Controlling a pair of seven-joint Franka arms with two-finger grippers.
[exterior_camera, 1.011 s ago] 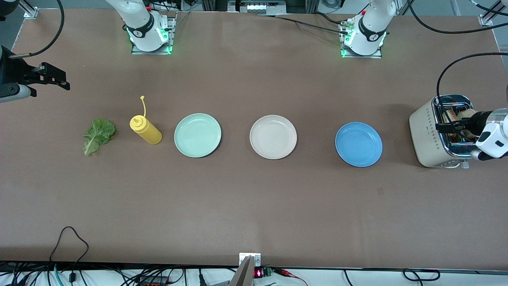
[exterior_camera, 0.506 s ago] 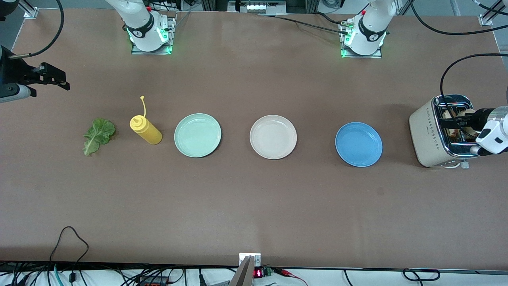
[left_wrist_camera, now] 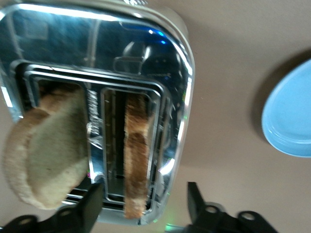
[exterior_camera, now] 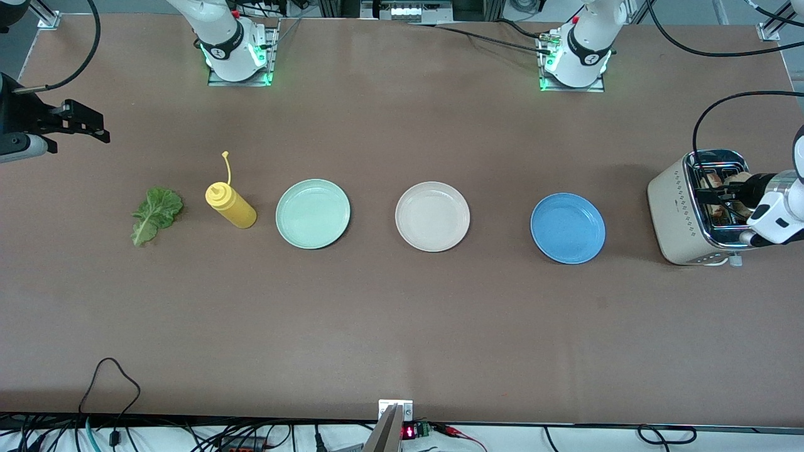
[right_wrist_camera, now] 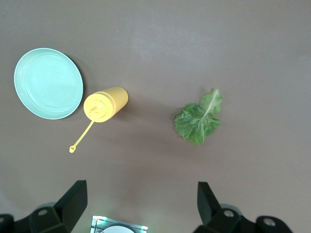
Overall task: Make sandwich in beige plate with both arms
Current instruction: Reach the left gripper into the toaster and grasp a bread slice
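Edging downward over toaster (exterior_camera: 697, 210), left hand (exterior_camera: 722, 199)

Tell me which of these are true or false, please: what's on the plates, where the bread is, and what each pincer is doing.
1. The round pale beige plate holds a finished sandwich. False: it is bare.
2. Two light-brown bread slices stand in the cream and chrome toaster. True.
3. The left pincer hangs open over the toaster. True.
4. The crinkly green lettuce leaf lies on the round mint-green plate. False: it lies on the table beside the yellow squeeze bottle.
5. The right pincer grips the bottle. False: it hangs open, holding nothing.
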